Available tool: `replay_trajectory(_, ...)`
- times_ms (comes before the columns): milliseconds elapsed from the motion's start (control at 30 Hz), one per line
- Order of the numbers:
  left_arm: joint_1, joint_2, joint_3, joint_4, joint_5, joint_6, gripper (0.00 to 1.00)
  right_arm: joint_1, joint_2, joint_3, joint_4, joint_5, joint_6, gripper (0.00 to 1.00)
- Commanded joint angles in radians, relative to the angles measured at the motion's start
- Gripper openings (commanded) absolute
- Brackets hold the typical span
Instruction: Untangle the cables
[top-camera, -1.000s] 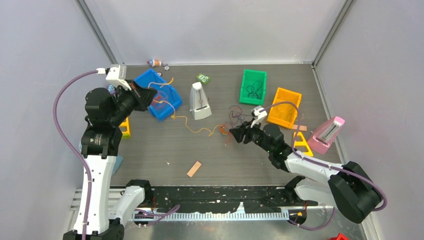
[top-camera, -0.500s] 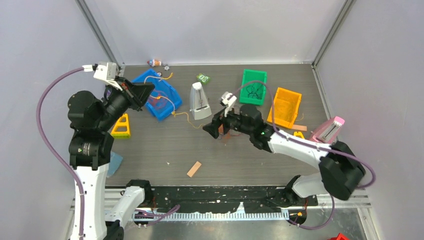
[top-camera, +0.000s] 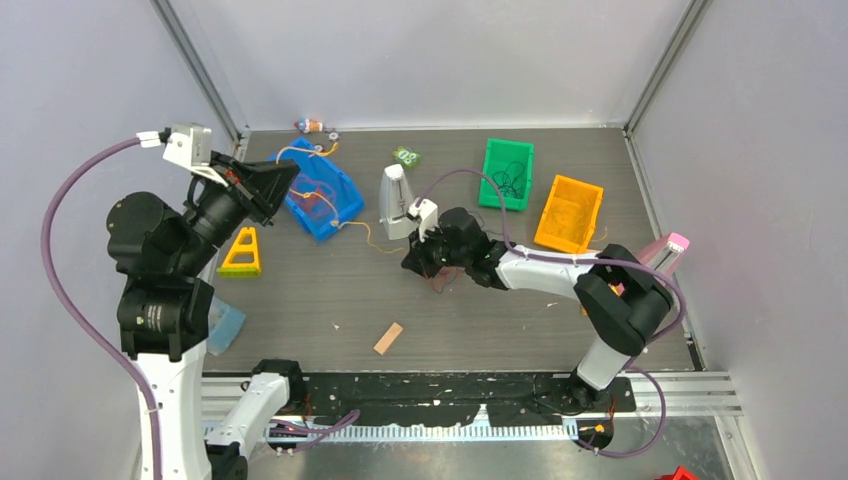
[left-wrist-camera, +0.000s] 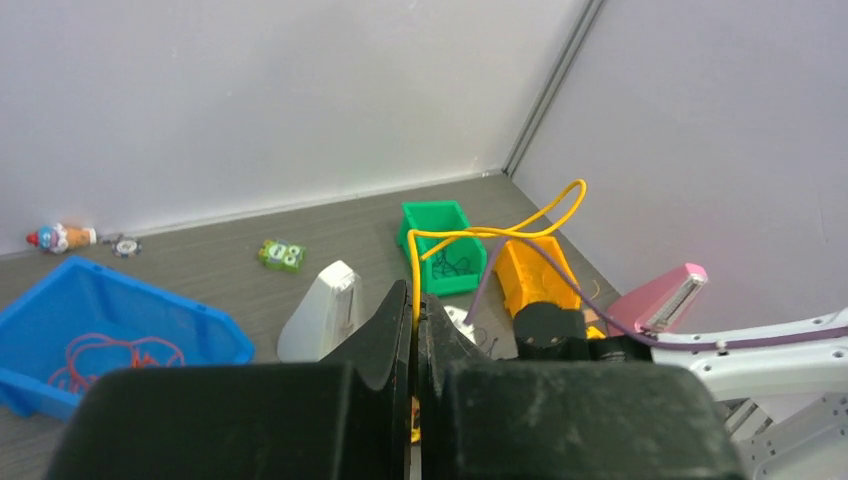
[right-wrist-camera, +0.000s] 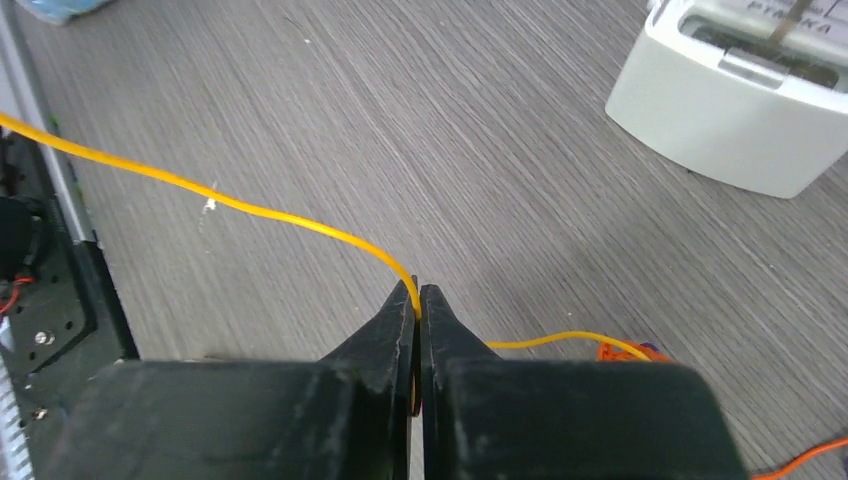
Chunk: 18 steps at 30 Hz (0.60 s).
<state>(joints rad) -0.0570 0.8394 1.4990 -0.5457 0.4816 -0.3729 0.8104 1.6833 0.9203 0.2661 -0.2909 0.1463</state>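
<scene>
A thin yellow cable runs from my left gripper across the blue bin to my right gripper. Both grippers are shut on it. In the left wrist view the yellow cable loops up out of the shut left gripper. In the right wrist view the yellow cable leaves the shut right gripper low over the table, with an orange cable bunched beside it. A red cable lies in the blue bin. Black cables lie in the green bin.
A white metronome stands just behind my right gripper. An orange bin and a pink metronome are at the right. A yellow triangle, a wooden block and a green toy lie on the table.
My right gripper has moved left across the table, to just in front of the white metronome, and shut on the yellow cable. My left gripper has drawn back to the left, still holding the cable.
</scene>
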Motion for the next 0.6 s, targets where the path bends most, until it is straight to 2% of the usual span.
replay_trajectory(0, -0.002, 0.009, -0.084, 0.026, 0.005, 0.003, 0.00, 0.017, -0.117, 0.076, -0.011, -0.038, 0.022, 0.05)
replay_trajectory(200, -0.006, 0.007, -0.279, 0.143, 0.049, -0.059, 0.00, 0.040, -0.326, 0.248, -0.212, -0.067, 0.044, 0.05)
replay_trajectory(333, -0.063, 0.028, -0.367, 0.216, 0.062, -0.105, 0.00, 0.041, -0.412, 0.370, -0.317, -0.033, 0.069, 0.05)
replay_trajectory(500, -0.169, 0.064, -0.415, 0.257, 0.033, -0.105, 0.00, 0.041, -0.436, 0.370, -0.340, 0.047, 0.097, 0.05)
replay_trajectory(567, -0.183, 0.075, -0.424, 0.266, 0.030, -0.106, 0.00, 0.040, -0.402, 0.371, -0.421, 0.097, 0.106, 0.05)
